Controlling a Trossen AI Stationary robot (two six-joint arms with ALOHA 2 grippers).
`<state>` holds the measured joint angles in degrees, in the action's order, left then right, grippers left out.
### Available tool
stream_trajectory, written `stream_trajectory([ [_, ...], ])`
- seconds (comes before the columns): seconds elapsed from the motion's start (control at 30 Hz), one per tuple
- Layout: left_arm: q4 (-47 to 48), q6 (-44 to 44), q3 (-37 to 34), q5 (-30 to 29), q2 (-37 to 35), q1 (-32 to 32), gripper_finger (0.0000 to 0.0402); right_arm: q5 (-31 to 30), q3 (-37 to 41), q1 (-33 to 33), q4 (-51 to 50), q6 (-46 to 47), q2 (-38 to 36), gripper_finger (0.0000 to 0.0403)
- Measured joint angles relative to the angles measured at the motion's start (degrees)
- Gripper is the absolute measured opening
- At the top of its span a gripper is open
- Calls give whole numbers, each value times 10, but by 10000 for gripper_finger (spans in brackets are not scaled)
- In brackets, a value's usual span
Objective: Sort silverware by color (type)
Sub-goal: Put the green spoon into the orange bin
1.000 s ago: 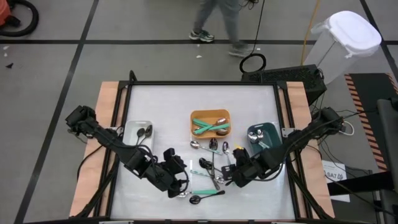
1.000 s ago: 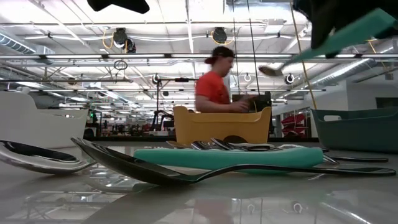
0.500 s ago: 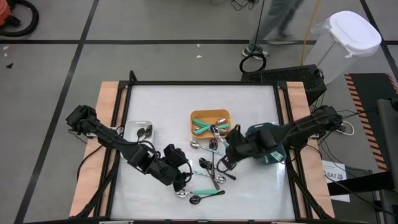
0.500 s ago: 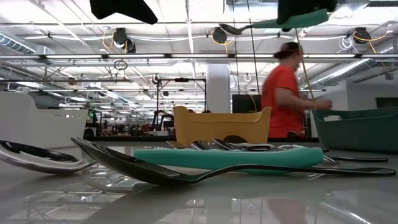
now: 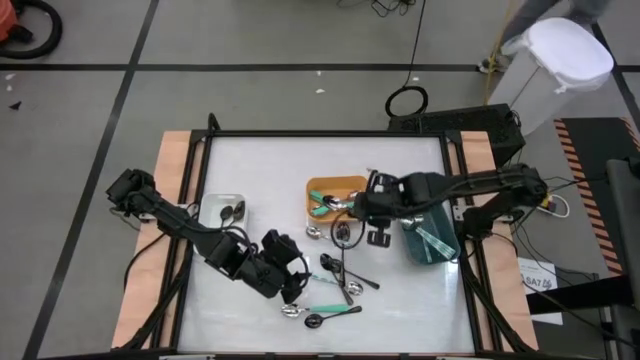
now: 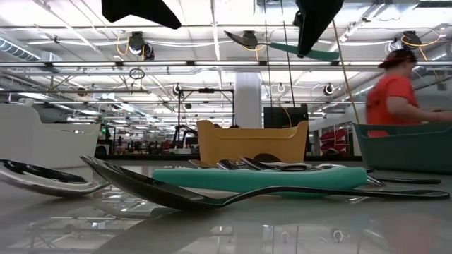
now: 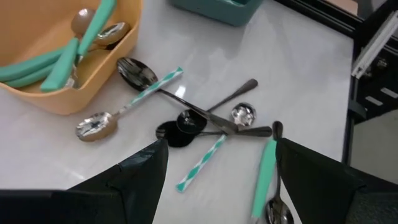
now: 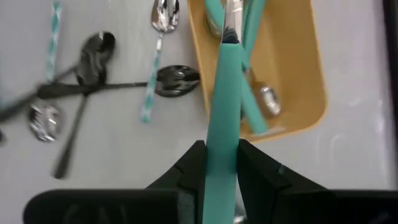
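Observation:
My right gripper (image 5: 356, 208) hangs over the orange bin (image 5: 322, 187), shut on a teal-handled spoon (image 8: 222, 93). The spoon's silver head (image 8: 230, 18) is above the teal-handled spoons lying in that bin. My left gripper (image 7: 217, 186) stands open above a crossed pile of silverware (image 7: 205, 121) on the white table: black spoons, striped teal handles and a teal-handled spoon (image 7: 266, 171). In the high view the left gripper (image 5: 285, 268) is left of that pile (image 5: 340, 272). My right gripper pinches the spoon's teal handle (image 8: 221, 146) between its two fingers, toward the handle's free end. The fingers come from above, slanting down, and lie across the handle. The spoon (image 6: 282, 46) is lifted clear and about level, high over the orange bin (image 6: 251, 141).
A white bin (image 5: 222, 210) with black spoons sits at the left. A dark teal bin (image 5: 432, 240) stands at the right, under my right arm. More silverware (image 5: 325, 313) lies near the table's front. A person (image 6: 395, 92) moves in the room behind the table.
My right gripper has risen and gone from the pile toward the far edge and a little left, to above the orange bin, rolling its wrist. The teal-handled spoon has gone with it, from tilted to about level, and stays clear of the table.

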<state>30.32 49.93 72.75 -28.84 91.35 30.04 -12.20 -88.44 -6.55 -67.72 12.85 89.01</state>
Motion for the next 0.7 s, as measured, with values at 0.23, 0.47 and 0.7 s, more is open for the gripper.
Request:
stream_trajectory([
  [0.23,5,4,0,-3,0,-16,296,0,0,50,2,-117,0,62],
  [0.47,4,-4,0,-3,0,-31,296,3,0,99,49,-222,16,62],
  [0.7,4,-9,0,1,0,-35,296,47,0,123,99,-242,64,62],
])
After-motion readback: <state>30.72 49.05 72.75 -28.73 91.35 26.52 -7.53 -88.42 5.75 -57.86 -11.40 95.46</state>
